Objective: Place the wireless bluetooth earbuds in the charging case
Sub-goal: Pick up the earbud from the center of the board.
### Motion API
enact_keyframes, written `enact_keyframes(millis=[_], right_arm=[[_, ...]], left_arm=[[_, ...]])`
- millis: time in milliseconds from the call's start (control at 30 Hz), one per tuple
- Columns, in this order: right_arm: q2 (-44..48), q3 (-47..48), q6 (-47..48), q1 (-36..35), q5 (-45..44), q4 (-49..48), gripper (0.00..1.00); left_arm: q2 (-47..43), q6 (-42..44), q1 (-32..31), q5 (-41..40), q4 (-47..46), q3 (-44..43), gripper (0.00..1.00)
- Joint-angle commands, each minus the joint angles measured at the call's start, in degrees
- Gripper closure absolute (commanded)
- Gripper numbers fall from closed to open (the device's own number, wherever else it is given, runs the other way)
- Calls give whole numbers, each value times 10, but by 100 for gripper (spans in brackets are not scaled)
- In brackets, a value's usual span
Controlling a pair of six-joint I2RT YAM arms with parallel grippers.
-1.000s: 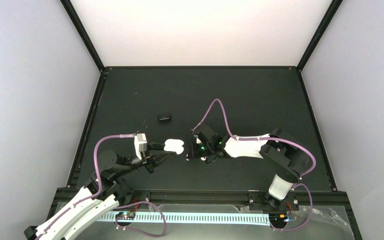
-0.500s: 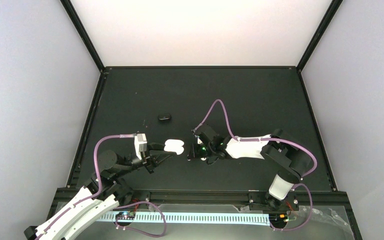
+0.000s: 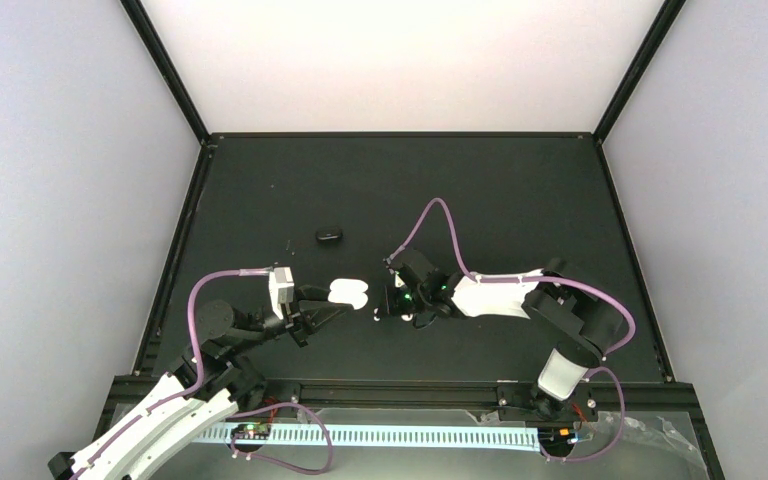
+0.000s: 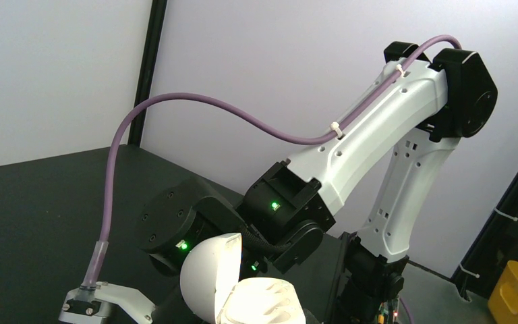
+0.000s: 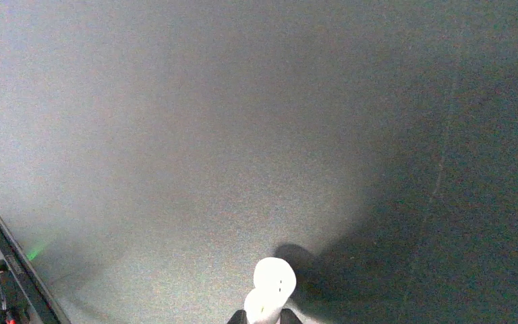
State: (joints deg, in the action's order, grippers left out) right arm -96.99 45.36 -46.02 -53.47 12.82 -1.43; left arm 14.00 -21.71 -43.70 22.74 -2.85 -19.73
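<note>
**Step in hand:** one white bud (image 5: 272, 282) is being delivered to the case (image 3: 348, 291). The right gripper (image 3: 381, 311) pinches this bud at its fingertips, holding it just right of the case and clear of the mat (image 3: 500, 200). The left gripper (image 3: 326, 309) is closed on the near-left edge of the case, whose lid stands open.

**Recommended:** hold the case steady. Bring the bud in slowly, lined up over one well. Release only once it is seated, because so small and glossy a part may twist in the pinch.

**Contents:** glare washes out the inside of the case in the left wrist view, so I cannot tell whether any bud already sits there. A small black object (image 3: 328, 236) lies on the mat well behind the case.
</note>
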Motion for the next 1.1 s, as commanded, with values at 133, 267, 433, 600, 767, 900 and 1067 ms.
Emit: enact_keyframes(millis=[133, 267, 433, 600, 767, 900, 1067], right_arm=[[5, -3, -3, 3, 2, -19, 92], [8, -5, -4, 3, 1, -21, 93], [6, -5, -3, 4, 3, -22, 93], [8, -9, -3, 3, 5, -30, 99], [12, -10, 0, 3, 4, -30, 99], [37, -8, 18, 3, -11, -7, 99], [140, -11, 82, 3, -60, 77, 99]], left_arm=[[-2, -3, -1, 6, -4, -12, 98], [-4, -3, -1, 6, -3, -11, 99], [-3, -3, -1, 6, -4, -11, 99], [-5, -3, -1, 6, -3, -11, 99], [-5, -3, -2, 5, -3, -11, 98], [-6, -3, -1, 5, -2, -12, 98], [-9, 1, -2, 3, 3, -17, 98]])
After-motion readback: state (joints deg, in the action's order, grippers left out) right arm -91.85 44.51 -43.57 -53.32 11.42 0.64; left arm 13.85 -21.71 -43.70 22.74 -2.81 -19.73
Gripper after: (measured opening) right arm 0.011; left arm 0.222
